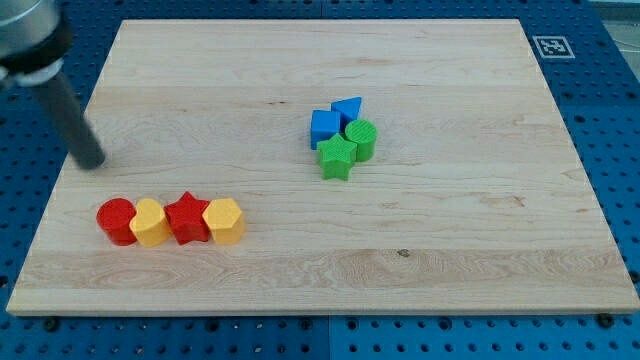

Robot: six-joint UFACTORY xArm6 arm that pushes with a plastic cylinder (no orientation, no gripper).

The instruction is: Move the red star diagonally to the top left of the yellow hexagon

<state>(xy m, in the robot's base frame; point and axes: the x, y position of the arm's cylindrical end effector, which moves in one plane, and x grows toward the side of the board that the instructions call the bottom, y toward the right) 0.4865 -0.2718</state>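
My tip point(92, 160) is resting on the wooden surface point(450, 230), above and left of a touching row: red cylinder point(116, 221), yellow block point(150, 223), red star point(186, 217), yellow hexagon point(224, 221). The rod carries no fingers. Blue and green blocks are clustering mid-board.

My tip point(91, 160) at the desk's point(450, 250) left edge, above and left of the red star point(186, 217), yellow hexagon point(224, 221) touching its right
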